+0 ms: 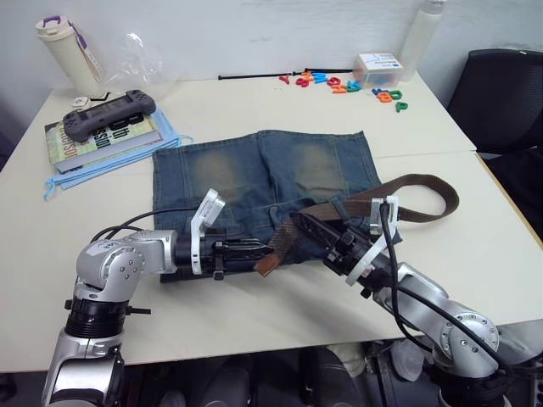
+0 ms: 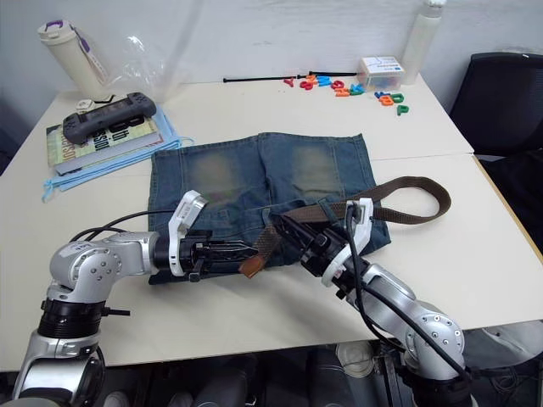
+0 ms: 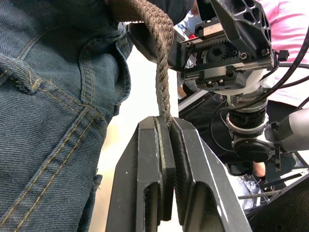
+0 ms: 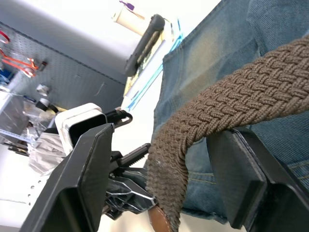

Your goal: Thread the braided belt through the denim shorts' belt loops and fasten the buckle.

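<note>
Lying flat on the pale tabletop (image 1: 254, 331), the blue denim shorts with faded yellowish-brown patches on both legs (image 1: 263, 182) are spread with the leg openings toward the far side and the waistband toward the robot. The long braided dark-brown belt with tan leather ends (image 1: 416, 199) is draped across the waistband region on the robot's right, curving in a loop off the right edge of the shorts onto the table and coming back toward the middle. Its tan leather tip (image 1: 267, 263) hangs just past the near edge of the shorts, between the two grippers. The left gripper (image 1: 259, 251) is laid low along the table at the near edge of the shorts, and its two black fingers (image 3: 164, 169) are seen pressed together on the braided strap, which rises from between them in the left wrist view. The right gripper (image 1: 307, 231) is placed over the belt from the robot's right; its fingers (image 4: 236, 179) are spread wide, one on each side of the strap, with the braid passing across the gap. On the far left of the table a dark grey handheld controller (image 1: 109, 112) is set on a book (image 1: 97, 140), and coloured plastic letters (image 1: 344, 85) are scattered at the far side.
</note>
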### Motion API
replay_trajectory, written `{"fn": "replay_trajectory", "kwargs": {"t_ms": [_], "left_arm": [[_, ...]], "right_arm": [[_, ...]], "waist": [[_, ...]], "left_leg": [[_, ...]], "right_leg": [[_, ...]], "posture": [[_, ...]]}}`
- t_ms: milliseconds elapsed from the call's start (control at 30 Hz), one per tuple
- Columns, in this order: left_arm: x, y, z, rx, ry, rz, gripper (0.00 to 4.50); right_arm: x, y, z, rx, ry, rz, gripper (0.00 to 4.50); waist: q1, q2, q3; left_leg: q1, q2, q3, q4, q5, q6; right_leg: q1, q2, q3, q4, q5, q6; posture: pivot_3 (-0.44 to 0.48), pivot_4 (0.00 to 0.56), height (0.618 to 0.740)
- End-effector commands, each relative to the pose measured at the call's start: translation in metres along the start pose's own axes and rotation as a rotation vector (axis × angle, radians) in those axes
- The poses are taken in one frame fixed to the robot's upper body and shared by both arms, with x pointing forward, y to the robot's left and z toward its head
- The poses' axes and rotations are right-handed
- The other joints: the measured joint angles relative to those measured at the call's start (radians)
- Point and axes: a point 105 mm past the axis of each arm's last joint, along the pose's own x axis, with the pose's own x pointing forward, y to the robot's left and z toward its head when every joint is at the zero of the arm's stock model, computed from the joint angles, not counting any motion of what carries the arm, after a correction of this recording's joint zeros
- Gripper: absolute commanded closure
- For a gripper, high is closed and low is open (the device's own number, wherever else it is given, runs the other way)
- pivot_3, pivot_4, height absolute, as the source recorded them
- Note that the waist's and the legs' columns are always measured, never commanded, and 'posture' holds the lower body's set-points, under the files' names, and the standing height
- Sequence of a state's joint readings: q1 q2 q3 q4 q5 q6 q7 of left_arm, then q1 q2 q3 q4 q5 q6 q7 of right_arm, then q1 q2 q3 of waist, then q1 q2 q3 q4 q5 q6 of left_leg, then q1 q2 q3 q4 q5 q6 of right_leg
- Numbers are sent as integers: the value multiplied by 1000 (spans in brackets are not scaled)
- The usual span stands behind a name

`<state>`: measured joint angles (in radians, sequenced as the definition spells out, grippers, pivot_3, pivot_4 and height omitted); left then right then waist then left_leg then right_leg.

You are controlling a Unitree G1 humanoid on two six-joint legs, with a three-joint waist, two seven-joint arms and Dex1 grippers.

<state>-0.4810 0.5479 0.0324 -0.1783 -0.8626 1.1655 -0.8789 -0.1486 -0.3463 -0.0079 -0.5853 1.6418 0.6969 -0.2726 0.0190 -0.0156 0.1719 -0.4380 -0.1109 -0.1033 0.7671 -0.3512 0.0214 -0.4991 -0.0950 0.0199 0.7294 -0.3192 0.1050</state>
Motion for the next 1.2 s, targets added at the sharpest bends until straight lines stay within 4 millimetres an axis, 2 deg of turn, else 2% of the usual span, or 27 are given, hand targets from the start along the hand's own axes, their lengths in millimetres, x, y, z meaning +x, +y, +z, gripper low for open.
{"fn": "replay_trajectory", "kwargs": {"t_ms": [33,100,133,400,467,533,567,600,633,733,933,1067,1200], "left_arm": [[4,-10,9,34,-19,-49,4500],[6,-11,10,39,-22,-55,4500],[7,-12,11,43,-22,-57,4500],[10,-9,12,58,-30,-36,4500],[10,-8,13,64,-37,-26,3664],[9,-7,14,66,-44,-15,3012],[9,-6,14,66,-47,-10,2458],[8,-5,14,71,-47,-1,2294],[6,-3,15,75,-53,12,1929],[-7,5,15,92,-64,73,1929],[-37,16,10,169,-60,203,1929],[-46,27,7,332,-66,332,1929],[-47,30,5,414,-91,377,1929]], "right_arm": [[-2,18,2,-1,-17,84,3135],[-2,19,1,-4,-12,85,4165],[-2,19,0,-4,-9,85,4467],[0,17,0,-7,-15,77,4467],[0,17,3,-3,-26,73,4500],[0,16,5,1,-35,70,4500],[0,16,6,3,-39,69,4500],[1,14,9,12,-55,62,4500],[1,11,13,27,-79,50,4500],[3,3,29,81,-160,19,4500],[6,-8,45,177,-256,-31,4500],[10,-16,53,252,-319,-72,4500],[14,-19,55,297,-355,-84,4500]], "waist": [[0,0,0],[1,0,0],[1,0,0],[1,0,0],[2,0,0],[2,0,0],[1,0,0],[1,0,0],[1,0,0],[-1,0,0],[-5,1,0],[-5,1,0],[-4,1,0]], "left_leg": [[0,0,0,0,0,0],[0,0,0,0,0,0],[0,0,0,0,0,0],[0,0,0,0,0,0],[0,0,0,0,0,0],[0,0,0,0,0,0],[0,0,0,0,0,0],[0,0,0,0,0,0],[0,0,0,0,0,0],[0,0,0,0,0,0],[0,0,0,0,0,-1],[0,0,1,0,0,-1],[0,0,1,0,0,0]], "right_leg": [[0,0,0,0,0,0],[0,0,0,0,0,0],[0,0,0,0,0,0],[0,0,0,0,0,0],[0,0,0,0,0,0],[0,0,0,0,0,0],[0,0,0,0,0,0],[0,0,0,0,0,0],[0,0,0,0,0,0],[0,0,0,0,0,0],[-1,0,1,1,0,0],[-1,0,1,1,0,0],[-2,0,1,2,0,0]], "posture": [[0,150,659],[0,150,659],[0,150,659],[0,150,659],[0,150,659],[0,150,659],[0,150,659],[0,150,659],[0,150,659],[0,150,659],[0,150,659],[0,150,659],[0,150,659]]}}
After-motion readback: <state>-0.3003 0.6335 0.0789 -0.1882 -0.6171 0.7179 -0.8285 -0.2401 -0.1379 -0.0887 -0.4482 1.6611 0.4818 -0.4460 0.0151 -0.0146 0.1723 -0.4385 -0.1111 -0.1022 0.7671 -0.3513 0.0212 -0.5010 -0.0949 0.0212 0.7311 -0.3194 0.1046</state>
